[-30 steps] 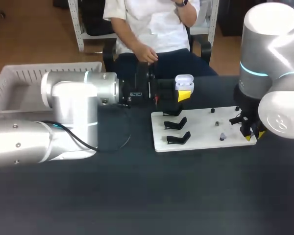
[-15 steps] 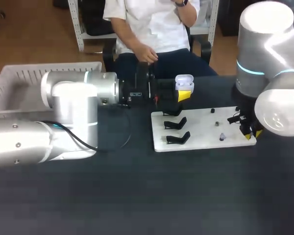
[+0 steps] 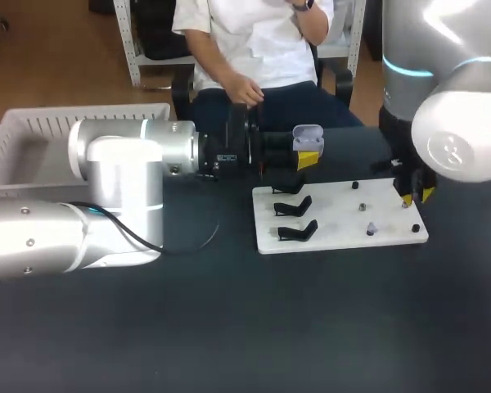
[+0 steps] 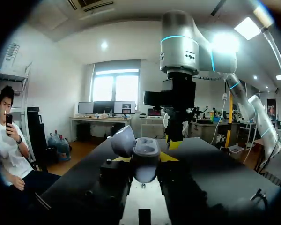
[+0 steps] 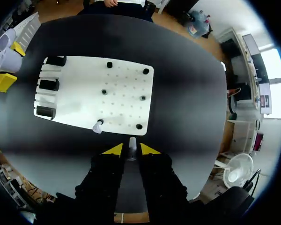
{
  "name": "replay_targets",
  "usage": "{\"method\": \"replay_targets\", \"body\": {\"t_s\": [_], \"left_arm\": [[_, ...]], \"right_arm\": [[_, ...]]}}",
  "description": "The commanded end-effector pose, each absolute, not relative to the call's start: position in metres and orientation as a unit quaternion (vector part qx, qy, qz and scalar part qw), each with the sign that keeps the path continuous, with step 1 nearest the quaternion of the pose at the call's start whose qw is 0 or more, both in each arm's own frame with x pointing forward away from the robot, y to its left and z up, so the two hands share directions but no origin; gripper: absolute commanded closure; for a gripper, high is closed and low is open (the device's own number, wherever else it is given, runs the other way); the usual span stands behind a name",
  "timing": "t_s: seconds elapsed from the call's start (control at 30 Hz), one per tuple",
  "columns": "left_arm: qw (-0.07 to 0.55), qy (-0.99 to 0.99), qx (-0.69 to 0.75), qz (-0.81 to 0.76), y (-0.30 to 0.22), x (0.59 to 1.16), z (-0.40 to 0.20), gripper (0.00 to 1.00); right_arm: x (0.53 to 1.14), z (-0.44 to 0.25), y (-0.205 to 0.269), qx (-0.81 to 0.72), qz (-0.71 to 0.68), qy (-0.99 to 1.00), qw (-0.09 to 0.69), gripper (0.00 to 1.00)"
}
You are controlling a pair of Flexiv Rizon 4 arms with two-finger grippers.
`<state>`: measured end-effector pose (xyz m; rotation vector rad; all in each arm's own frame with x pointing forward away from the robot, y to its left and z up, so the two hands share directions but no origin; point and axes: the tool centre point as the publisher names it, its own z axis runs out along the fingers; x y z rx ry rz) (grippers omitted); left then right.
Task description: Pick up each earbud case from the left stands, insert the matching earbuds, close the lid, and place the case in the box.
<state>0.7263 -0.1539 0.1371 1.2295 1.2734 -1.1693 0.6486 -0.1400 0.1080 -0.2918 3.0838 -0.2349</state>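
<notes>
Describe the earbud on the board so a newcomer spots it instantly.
On the table lies a white board. Ignore the second earbud in the right hand. Near the board's robot-side edge, right of the black stands, sits the earbud: the only pale piece among black pegs.

No legible txt, nos., labels or signs in any view. Earbud case [image 3: 308, 136]: no print that can be made out. Right arm's joint cap [image 3: 456, 148] carries a faint emblem, too small and blurred to read.
</notes>
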Motion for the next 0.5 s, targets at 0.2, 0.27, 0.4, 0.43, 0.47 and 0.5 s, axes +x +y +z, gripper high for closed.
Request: {"method": "replay_targets", "body": {"t_s": [0.2,0.27,0.4,0.43,0.47,0.5], "left_arm": [[0.493,0.523,0.504,-0.48,-0.154,0.725,0.136,1.0],[0.493,0.523,0.504,-0.48,-0.154,0.725,0.136,1.0],[0.493,0.523,0.504,-0.48,-0.154,0.725,0.136,1.0],[0.493,0.523,0.504,-0.48,-0.154,0.725,0.136,1.0],[0.493,0.523,0.504,-0.48,-0.154,0.725,0.136,1.0],[0.493,0.523,0.504,-0.48,-0.154,0.725,0.136,1.0]], "right_arm": [[0.643,0.166,-0.115,-0.088,-0.054,0.994,0.022,1.0],[0.644,0.175,-0.11,-0.097,-0.048,0.994,0.029,1.0],[0.644,0.175,-0.11,-0.097,-0.048,0.994,0.029,1.0],[0.644,0.175,-0.11,-0.097,-0.048,0.994,0.029,1.0],[0.644,0.175,-0.11,-0.097,-0.048,0.994,0.029,1.0],[0.644,0.175,-0.11,-0.097,-0.048,0.994,0.029,1.0]]}}
